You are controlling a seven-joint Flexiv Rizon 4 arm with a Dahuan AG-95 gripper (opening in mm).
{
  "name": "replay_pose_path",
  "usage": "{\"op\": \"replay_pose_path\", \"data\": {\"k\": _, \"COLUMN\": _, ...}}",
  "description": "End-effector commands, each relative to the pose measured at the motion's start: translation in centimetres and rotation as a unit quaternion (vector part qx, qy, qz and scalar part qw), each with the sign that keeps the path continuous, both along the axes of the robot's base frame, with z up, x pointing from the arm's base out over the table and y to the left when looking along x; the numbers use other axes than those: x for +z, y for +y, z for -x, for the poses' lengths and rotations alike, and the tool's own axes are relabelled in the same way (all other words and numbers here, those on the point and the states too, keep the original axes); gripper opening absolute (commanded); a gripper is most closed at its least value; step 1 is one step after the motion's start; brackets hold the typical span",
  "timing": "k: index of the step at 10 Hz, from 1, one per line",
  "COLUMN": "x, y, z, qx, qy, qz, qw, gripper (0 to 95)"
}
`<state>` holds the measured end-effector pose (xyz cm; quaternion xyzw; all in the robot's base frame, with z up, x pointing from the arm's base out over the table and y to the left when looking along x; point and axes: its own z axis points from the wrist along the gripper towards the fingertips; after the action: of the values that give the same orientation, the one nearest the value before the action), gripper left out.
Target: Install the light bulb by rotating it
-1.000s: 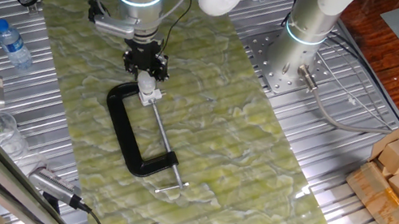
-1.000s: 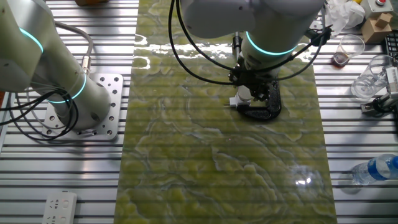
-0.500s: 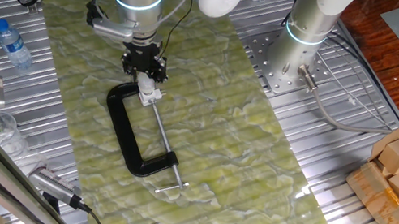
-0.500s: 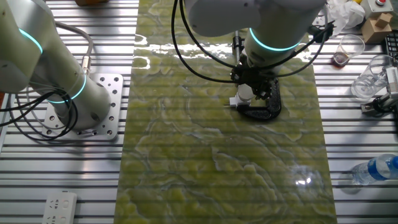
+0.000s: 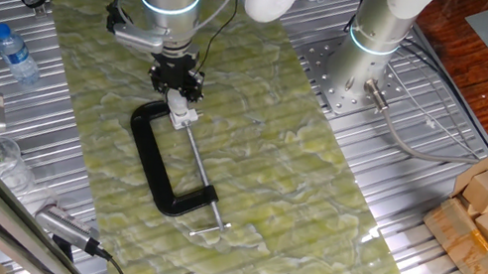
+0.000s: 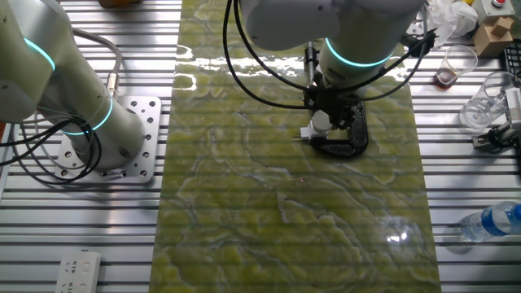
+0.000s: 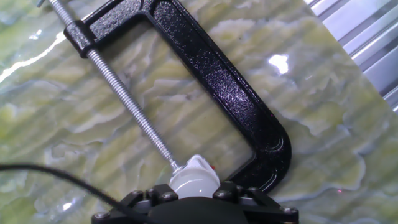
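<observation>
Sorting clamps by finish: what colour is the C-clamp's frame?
Black, with a textured finish, on the C-clamp; hand view shows it best.

White light bulb [image 7: 194, 178], black C-clamp [image 7: 217, 81], green marbled mat [image 5: 313, 200].

Holding still: gripper [image 5: 177, 78] now sitting just as high over the bulb [image 5: 177, 100] as a second ago, the white bulb showing below the fingertips. Wrist hardly turning between the earlier pictures and now. In the other fixed view, gripper [image 6: 332, 104] likewise holding still at the bulb [image 6: 321, 123] beneath the fingertips.
</observation>
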<state>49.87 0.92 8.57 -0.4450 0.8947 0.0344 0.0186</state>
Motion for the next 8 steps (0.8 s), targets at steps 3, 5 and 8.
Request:
{"op": "replay_pose_path", "data": {"k": 3, "x": -0.02, "y": -0.04, "z": -0.05, "qx": -0.034, "qy": 0.005, "qz": 0.000, "qw": 0.9994, "gripper": 0.0}}
{"op": "replay_pose_path", "data": {"k": 5, "x": -0.03, "y": -0.04, "z": -0.05, "qx": -0.084, "qy": 0.016, "qz": 0.001, "qw": 0.9964, "gripper": 0.0}}
{"op": "replay_pose_path", "data": {"k": 8, "x": -0.12, "y": -0.05, "z": -0.04, "qx": -0.194, "qy": 0.032, "qz": 0.003, "qw": 0.9805, "gripper": 0.0}}
